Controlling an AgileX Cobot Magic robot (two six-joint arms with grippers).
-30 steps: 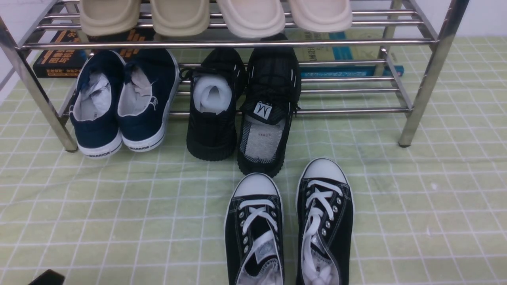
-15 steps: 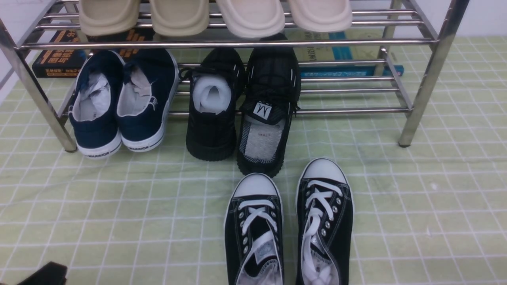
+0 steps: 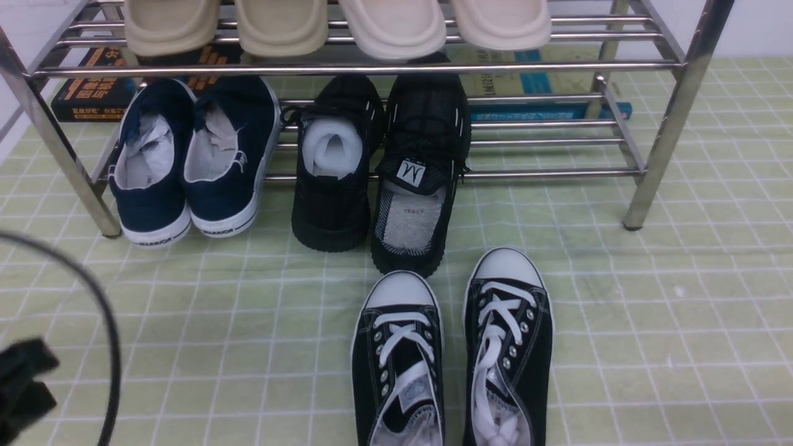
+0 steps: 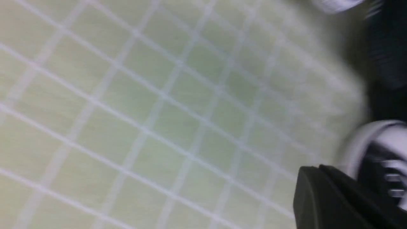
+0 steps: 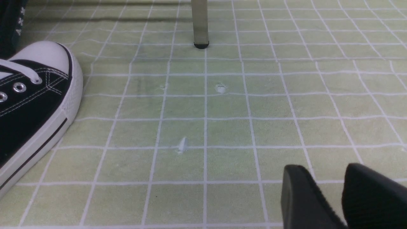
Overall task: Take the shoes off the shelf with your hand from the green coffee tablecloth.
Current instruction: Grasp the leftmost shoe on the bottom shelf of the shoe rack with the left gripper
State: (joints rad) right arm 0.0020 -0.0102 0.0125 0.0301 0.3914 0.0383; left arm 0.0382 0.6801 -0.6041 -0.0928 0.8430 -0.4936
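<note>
The navy shoes (image 3: 192,167) sit side by side at the left end of the shelf's lower tier, heels hanging over the front rail, white paper inside. The steel shelf (image 3: 372,68) stands on the green coffee tablecloth (image 3: 248,322). My left hand, a black gripper (image 3: 21,387), shows at the front view's lower left corner under a looping cable (image 3: 105,310), well short of the shoes. In the blurred left wrist view this gripper (image 4: 313,170) is shut on nothing. The right gripper (image 5: 324,171) hovers open over bare cloth, out of the front view.
Black mesh shoes (image 3: 378,179) fill the middle of the lower tier. Black lace-up sneakers (image 3: 452,353) lie on the cloth in front; one toe cap (image 5: 38,60) shows in the right wrist view. Beige slippers (image 3: 334,25) line the top tier. Books (image 3: 93,93) lie behind. A shelf leg (image 5: 200,25) stands ahead of the right gripper.
My left gripper has risen into view at the lower left, bringing its cable loop with it. No shoe has moved.
</note>
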